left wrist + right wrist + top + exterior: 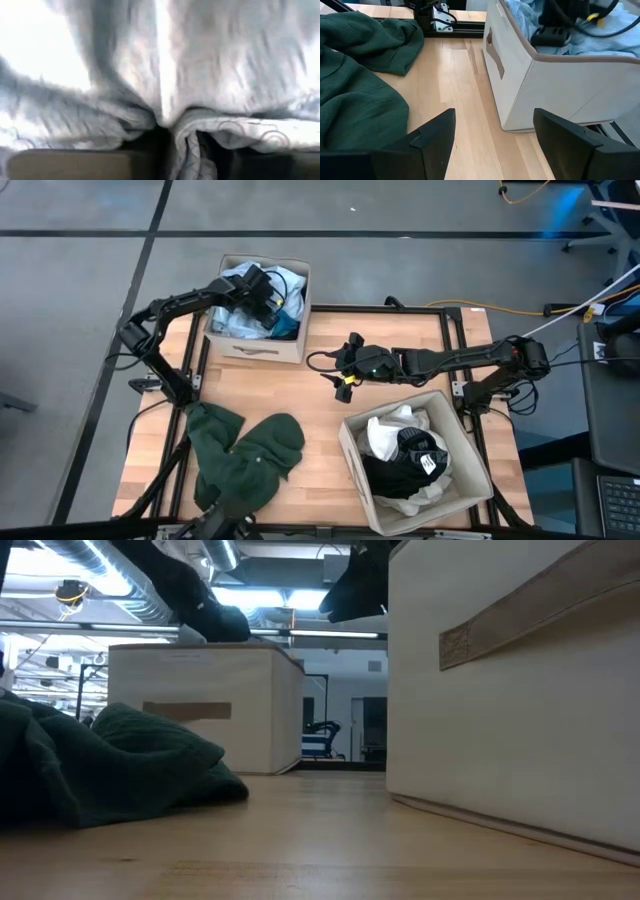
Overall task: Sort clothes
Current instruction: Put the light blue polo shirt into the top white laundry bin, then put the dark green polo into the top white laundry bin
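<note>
My left gripper (262, 292) reaches down into the beige box (255, 352) at the far left. That box holds pale blue clothes (240, 320). Pale blue cloth (200, 75) fills the left wrist view, and a fold of it (192, 145) sits between the parted fingers. My right gripper (340, 372) hangs open above the middle of the table with nothing between its fingers (495, 135). A dark green garment (245, 455) lies crumpled on the table at the near left. My left gripper comes slanting down from above into the box. A fold of the pale blue cloth (192, 145) lies in the gap between its fingers. Whether the fingers touch the cloth, I cannot tell. The cloth lies on the pile in the box.
A second beige box (400, 402) at the near right holds white (385, 430) and black (415, 455) clothes. Bare wood lies between the two boxes and the green garment (360, 85). A black frame runs along the table's edges.
</note>
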Controlling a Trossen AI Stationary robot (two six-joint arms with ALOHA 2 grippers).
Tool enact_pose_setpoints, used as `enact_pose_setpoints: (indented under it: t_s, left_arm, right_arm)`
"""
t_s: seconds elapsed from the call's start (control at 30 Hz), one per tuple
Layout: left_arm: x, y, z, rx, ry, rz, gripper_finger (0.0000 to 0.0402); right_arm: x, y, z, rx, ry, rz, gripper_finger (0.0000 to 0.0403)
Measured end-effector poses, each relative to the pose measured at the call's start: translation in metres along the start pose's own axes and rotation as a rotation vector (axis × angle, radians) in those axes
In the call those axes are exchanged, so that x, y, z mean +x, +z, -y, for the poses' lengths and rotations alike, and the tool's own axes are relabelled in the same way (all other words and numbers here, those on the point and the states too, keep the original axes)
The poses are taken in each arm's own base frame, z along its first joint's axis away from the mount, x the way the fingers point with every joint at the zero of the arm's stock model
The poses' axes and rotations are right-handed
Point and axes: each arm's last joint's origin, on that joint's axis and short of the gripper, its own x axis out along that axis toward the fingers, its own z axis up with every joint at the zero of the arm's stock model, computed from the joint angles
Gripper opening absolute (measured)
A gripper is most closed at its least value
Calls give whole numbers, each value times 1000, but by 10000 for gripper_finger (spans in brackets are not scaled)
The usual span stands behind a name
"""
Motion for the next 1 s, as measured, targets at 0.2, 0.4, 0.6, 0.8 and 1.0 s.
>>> enact_pose_setpoints:
  t_s: [0.2, 0.4, 0.6, 0.8, 1.0]
  left_arm:
    - [-41, 10, -3, -14, -15, 54, 170]
    - [-103, 16, -6, -56, -29, 223, 201]
    - [-173, 1, 8, -37, -81, 452, 203]
    - [-222, -29, 44, 58, -253, 573, 203]
    - [-236, -59, 94, 203, -467, 514, 203]
  right_arm:
    - [0, -1, 0, -1, 4, -5, 269]
    - [0, -1, 0, -3, 4, -12, 269]
    - [0, -2, 0, -1, 5, -16, 269]
    - [0, -4, 0, -8, 6, -42, 269]
    - [0, -5, 0, -11, 6, -52, 269]
